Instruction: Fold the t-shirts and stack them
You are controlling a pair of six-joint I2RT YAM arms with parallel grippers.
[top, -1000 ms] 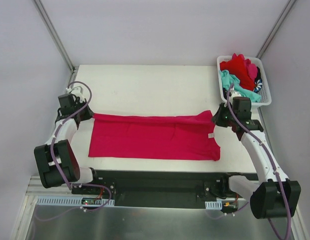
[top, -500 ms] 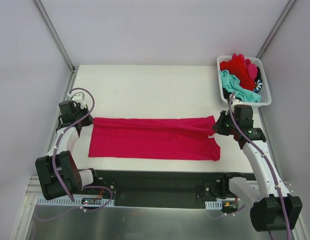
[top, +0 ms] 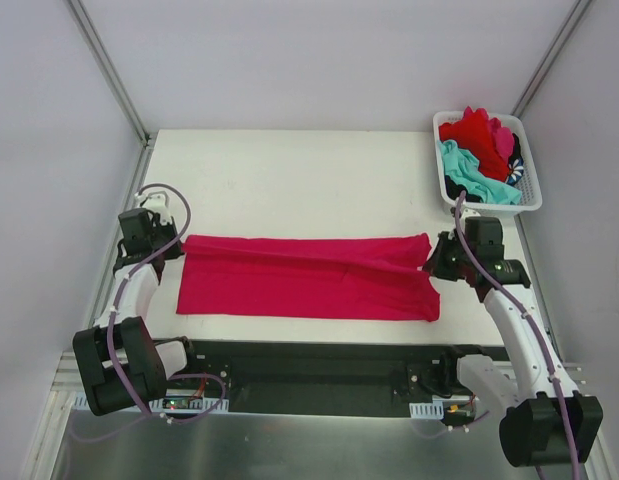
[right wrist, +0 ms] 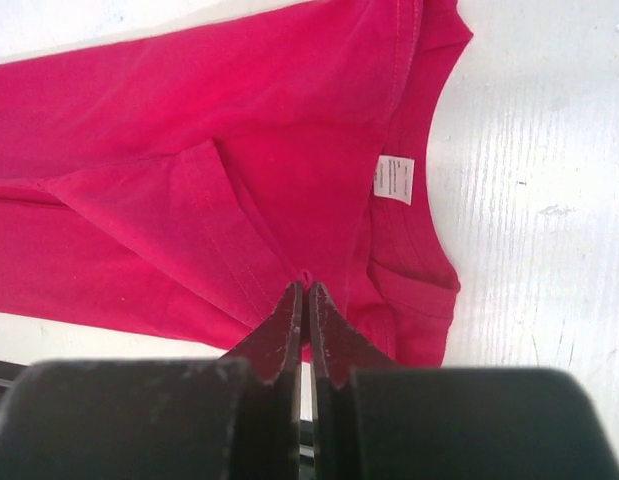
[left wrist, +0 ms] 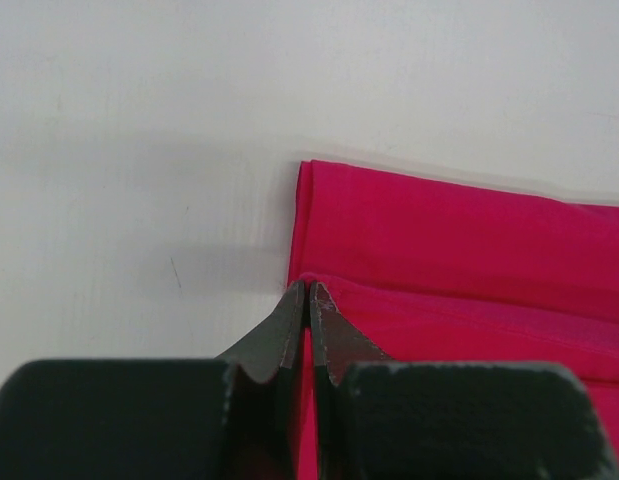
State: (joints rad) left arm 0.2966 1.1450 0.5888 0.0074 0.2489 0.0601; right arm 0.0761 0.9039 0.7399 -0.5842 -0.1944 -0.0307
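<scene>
A magenta-pink t-shirt (top: 304, 278) lies as a long band across the near part of the table, its far edge lifted and doubled toward me. My left gripper (top: 178, 248) is shut on the shirt's left corner; in the left wrist view the pinched fold (left wrist: 307, 283) sits between the closed fingertips. My right gripper (top: 430, 262) is shut on a raised pinch of fabric (right wrist: 306, 275) near the neck end, just left of the collar's white tag (right wrist: 394, 179). More t-shirts, red (top: 479, 130) and teal (top: 467, 165), are piled in the basket.
A white slotted basket (top: 530, 196) stands at the table's far right corner, just behind my right arm. The white table (top: 289, 180) stretches bare behind the shirt. A black rail (top: 309, 365) runs along the near edge.
Both grippers have drawn the shirt's far edge toward the near side, so the pink band is narrower. The left gripper has also dropped lower along the table's left side.
</scene>
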